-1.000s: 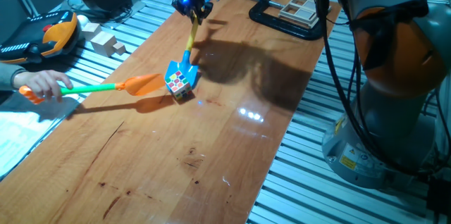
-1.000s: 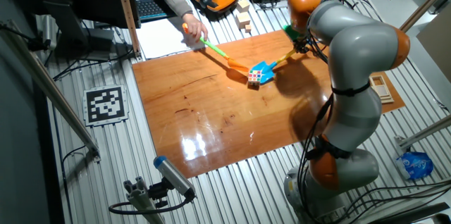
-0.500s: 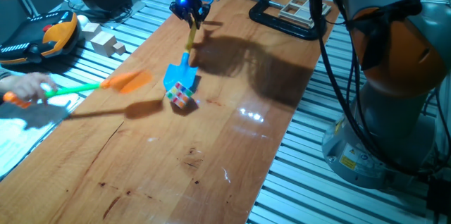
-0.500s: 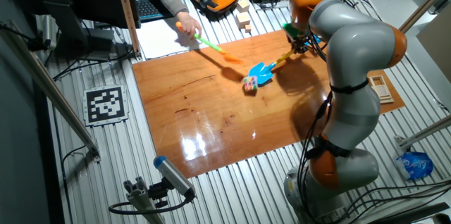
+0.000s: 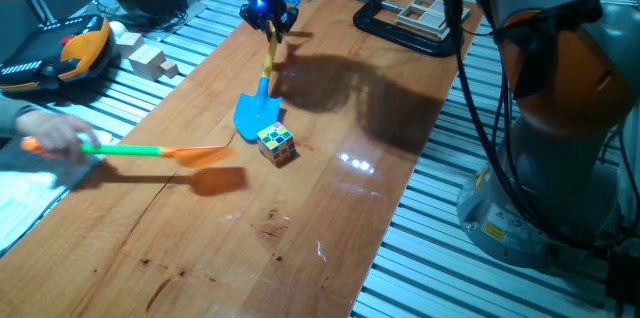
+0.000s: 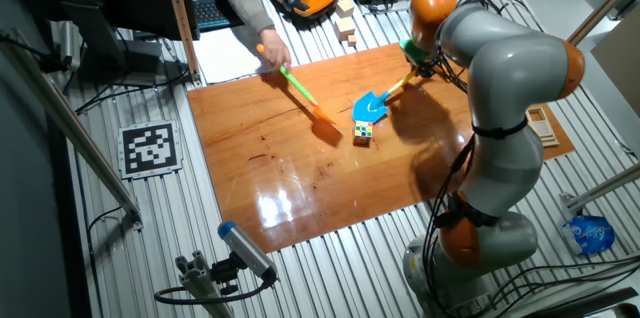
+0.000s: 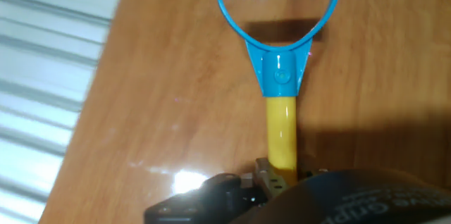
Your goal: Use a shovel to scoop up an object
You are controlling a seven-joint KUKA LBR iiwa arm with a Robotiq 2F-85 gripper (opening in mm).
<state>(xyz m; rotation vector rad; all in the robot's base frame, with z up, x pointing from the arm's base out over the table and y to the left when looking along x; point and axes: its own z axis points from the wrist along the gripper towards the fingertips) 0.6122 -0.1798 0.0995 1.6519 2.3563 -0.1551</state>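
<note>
Gripping shovel (image 5: 259, 111) — cube (image 5: 276, 144) beside blade.

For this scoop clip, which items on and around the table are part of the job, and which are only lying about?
Part of the job:
blue shovel, its yellow shaft held by the gripper
puzzle cube, on the table beside the blade, not on it
orange-and-green shovel, held by a person's hand

Lying about:
wooden blocks
black clamp
orange-and-black pendant

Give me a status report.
Gripper shut on shovel shaft. Cube off the blade, on the table beside it. Orange shovel held low nearby.
</note>
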